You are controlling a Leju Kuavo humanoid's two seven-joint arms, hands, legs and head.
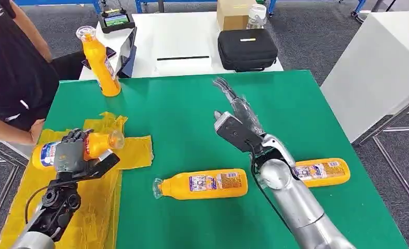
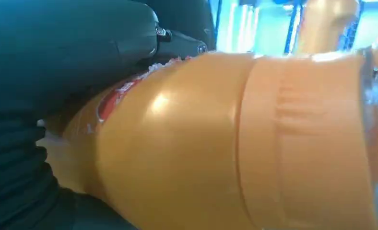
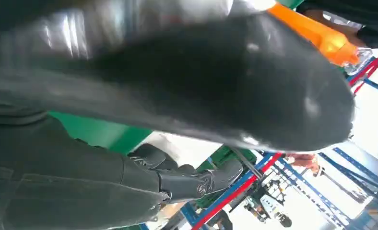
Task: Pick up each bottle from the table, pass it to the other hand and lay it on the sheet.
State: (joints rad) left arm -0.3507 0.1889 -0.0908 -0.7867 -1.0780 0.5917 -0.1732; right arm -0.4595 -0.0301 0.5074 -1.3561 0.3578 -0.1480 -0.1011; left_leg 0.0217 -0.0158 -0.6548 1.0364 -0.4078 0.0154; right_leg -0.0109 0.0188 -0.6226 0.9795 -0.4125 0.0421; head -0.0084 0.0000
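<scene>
My left hand [image 1: 71,151] grips a bottle [image 1: 96,145] above the yellow sheet [image 1: 96,205] at eight o'clock, long axis running nine to three. My right hand [image 1: 239,111] hangs spread and empty; the next bottle [image 1: 202,184] lies at its seven o'clock on the green surface [image 1: 181,119], nearer that hand.

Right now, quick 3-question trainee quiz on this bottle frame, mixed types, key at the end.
1. True or false: the left hand holds a bottle over the yellow sheet.
2. How many bottles lie flat on the bare green table? A) one B) two C) three
3. Fill in: the right hand holds ____, its fingers spread.

Key:
1. True; the fingers wrap its label.
2. B: one at the middle, one behind the right arm. Another bottle stands upright at the far left corner.
3. Nothing.
</scene>
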